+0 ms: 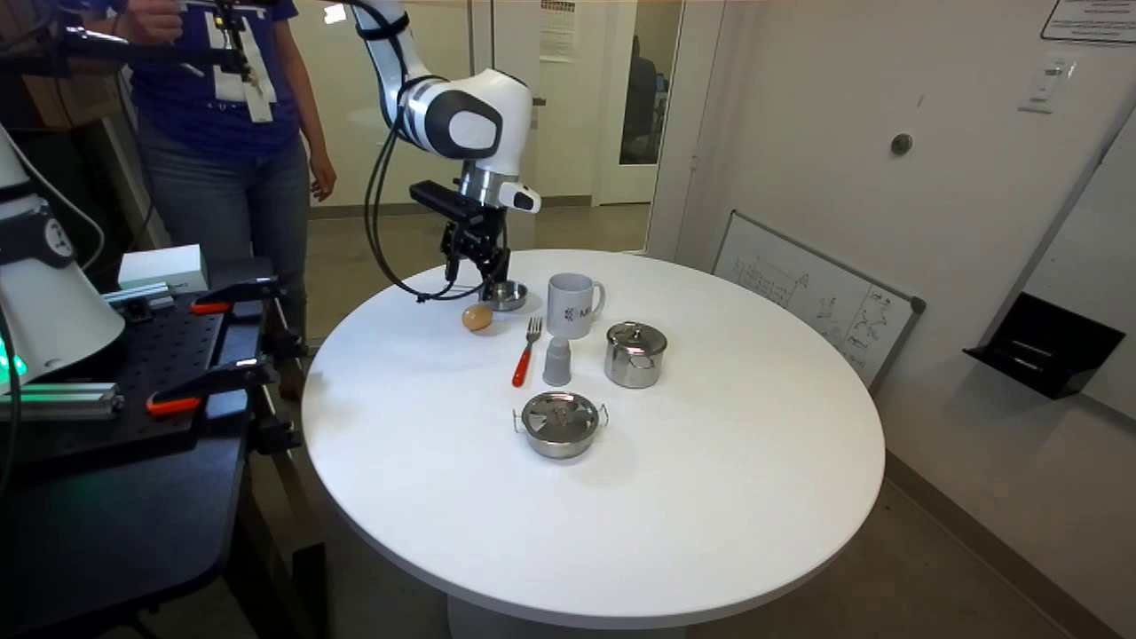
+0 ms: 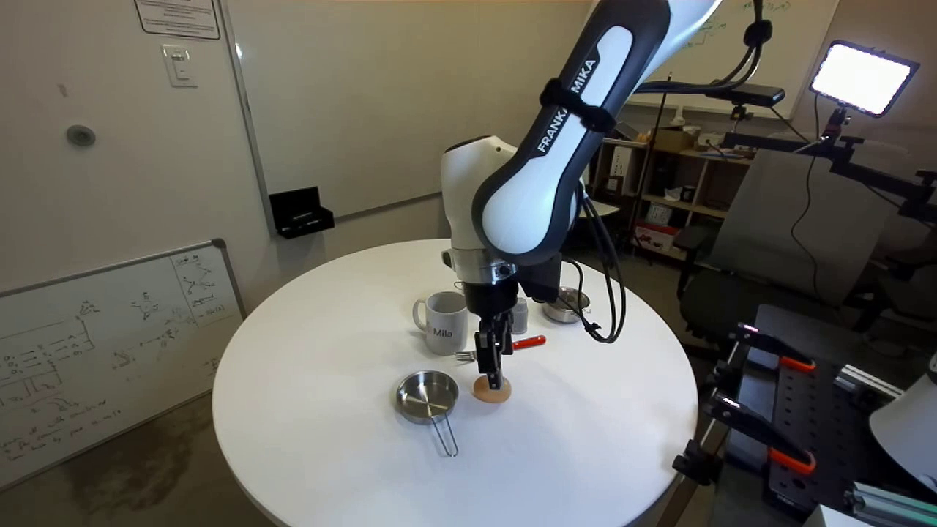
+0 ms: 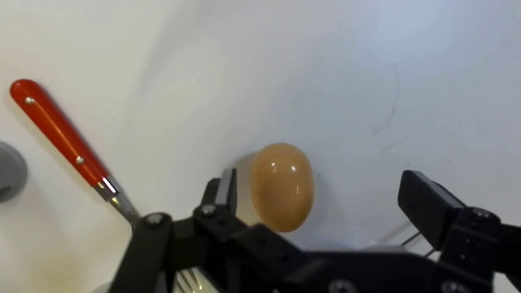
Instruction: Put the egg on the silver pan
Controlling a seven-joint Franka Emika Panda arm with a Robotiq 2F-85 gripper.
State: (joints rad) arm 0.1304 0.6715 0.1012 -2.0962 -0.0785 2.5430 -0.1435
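The tan egg (image 1: 477, 318) lies on the white table; it also shows in an exterior view (image 2: 484, 396), partly behind a finger. In the wrist view the egg (image 3: 281, 187) is near the left finger, with a wider gap to the right finger. My gripper (image 3: 317, 189) is open and holds nothing; its fingers are above the table, higher than the egg. The silver pan (image 2: 427, 399), shallow and round with a wire handle, sits beside the egg with nothing in it; it also shows in an exterior view (image 1: 509, 296). In the wrist view my gripper hides most of it.
A fork with a red handle (image 1: 522, 366), a white mug (image 1: 570, 306) and a grey shaker (image 1: 557, 362) stand or lie near the egg. A lidded silver pot (image 1: 635, 357) and a lidded shallow pan (image 1: 561, 428) are farther off. Cables hang from the arm.
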